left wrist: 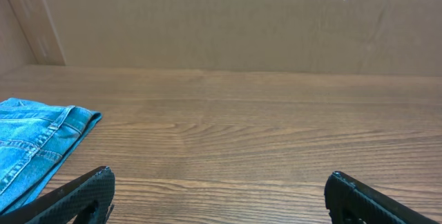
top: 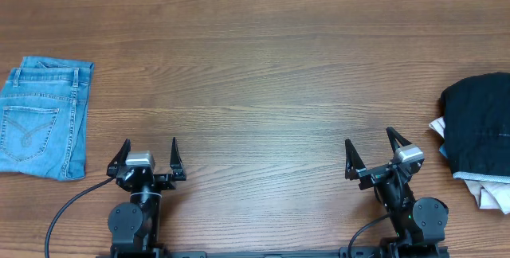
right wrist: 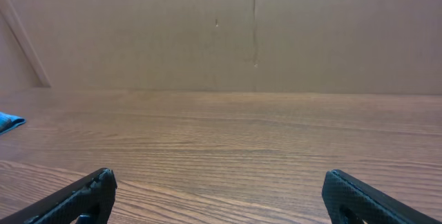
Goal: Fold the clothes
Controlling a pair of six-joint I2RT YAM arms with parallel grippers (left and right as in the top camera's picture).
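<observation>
The light blue jeans (top: 41, 119) lie folded into a compact rectangle at the table's left edge, a stitched back pocket facing up. The left wrist view catches their corner, the jeans (left wrist: 34, 137) at its left side. My left gripper (top: 149, 148) stands open near the front edge, to the right of the jeans and apart from them, nothing between its fingers (left wrist: 79, 195). My right gripper (top: 373, 142) is open too, near the front right, with bare wood between its fingers (right wrist: 79, 198).
A black garment (top: 480, 127) is piled at the right edge on top of a whitish-beige cloth (top: 488, 190), just right of my right gripper. A brown board wall (left wrist: 221, 23) closes the far side of the wooden table (top: 255, 75).
</observation>
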